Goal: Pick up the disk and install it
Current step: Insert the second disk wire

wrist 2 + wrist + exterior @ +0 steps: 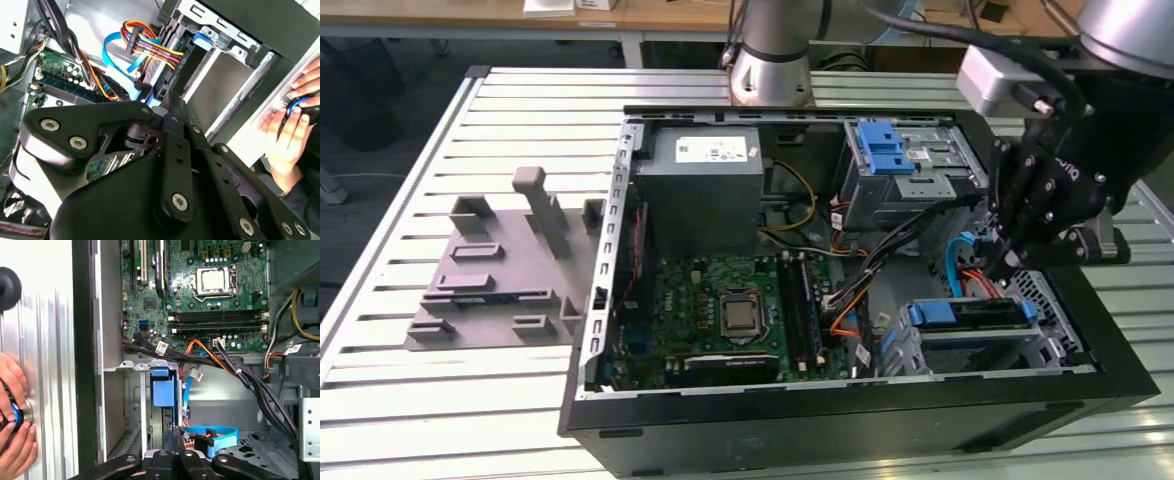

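Your claw (1003,268) fingers together; disk (970,315) just beside at 7 o'clock in exterior view, long axis 9-to-3.

The gripper (1014,262) hangs over the case (720,425), the bay beneath it in plain sight in the exterior view. In both wrist views its fingertips are visible. A hand (12,415) beside the case is cut by the first wrist view's edge.
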Motion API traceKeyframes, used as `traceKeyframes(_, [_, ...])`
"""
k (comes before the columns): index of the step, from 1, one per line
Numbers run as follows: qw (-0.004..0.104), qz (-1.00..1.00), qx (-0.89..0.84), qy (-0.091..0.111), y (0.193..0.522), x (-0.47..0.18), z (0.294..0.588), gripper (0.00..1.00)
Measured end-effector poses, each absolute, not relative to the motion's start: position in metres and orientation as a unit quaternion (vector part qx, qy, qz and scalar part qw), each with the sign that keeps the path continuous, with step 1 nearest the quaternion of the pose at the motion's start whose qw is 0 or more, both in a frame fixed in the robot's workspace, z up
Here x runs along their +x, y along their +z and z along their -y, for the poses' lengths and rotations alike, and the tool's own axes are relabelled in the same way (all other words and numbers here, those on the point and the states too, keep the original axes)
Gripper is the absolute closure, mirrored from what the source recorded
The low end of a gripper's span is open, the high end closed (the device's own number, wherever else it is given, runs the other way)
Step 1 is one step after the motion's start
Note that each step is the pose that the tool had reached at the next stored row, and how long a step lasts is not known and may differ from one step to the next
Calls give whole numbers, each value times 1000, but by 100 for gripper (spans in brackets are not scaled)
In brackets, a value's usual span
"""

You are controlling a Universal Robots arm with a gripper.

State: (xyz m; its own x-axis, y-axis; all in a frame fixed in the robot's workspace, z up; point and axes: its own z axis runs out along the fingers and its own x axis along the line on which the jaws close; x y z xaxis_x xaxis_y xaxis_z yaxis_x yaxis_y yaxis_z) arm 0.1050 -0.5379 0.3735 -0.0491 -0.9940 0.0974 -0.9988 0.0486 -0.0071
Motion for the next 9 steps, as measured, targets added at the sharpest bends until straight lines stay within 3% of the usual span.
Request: traceKeyframes(9, [33,723,689,36,389,103,530,89])
